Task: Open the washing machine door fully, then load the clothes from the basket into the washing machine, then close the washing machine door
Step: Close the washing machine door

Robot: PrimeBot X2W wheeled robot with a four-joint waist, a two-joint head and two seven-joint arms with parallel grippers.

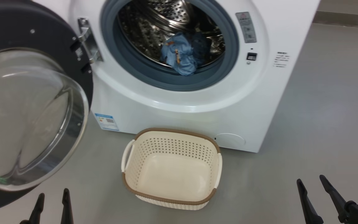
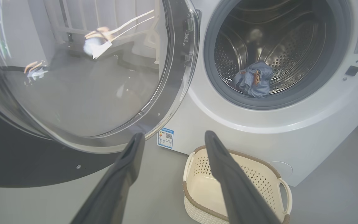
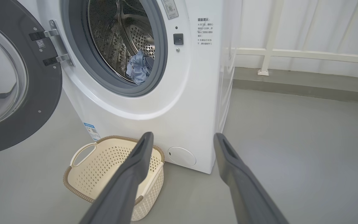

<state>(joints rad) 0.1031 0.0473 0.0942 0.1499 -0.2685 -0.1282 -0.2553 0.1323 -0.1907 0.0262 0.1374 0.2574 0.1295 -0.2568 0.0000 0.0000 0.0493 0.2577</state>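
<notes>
The white washing machine [image 1: 179, 109] stands with its door [image 1: 26, 118] swung wide open to the left, glass bowl facing me. Light-blue clothes [image 1: 182, 54] lie bunched at the front of the steel drum, also seen as clothes [image 2: 253, 79] and clothes [image 3: 138, 67]. The cream basket [image 1: 169, 169] sits on the floor before the machine with nothing inside it. My left gripper [image 1: 53, 196] is open at the lower left, below the door. My right gripper [image 1: 311, 182] is open at the lower right, well right of the basket. Both hold nothing.
Grey floor [image 1: 322, 109] stretches to the right of the machine. A white railing [image 3: 291, 54] and a low grey ledge run along the wall behind, right of the washer. The open door [image 2: 73, 77] hangs close above my left fingers [image 2: 129, 158].
</notes>
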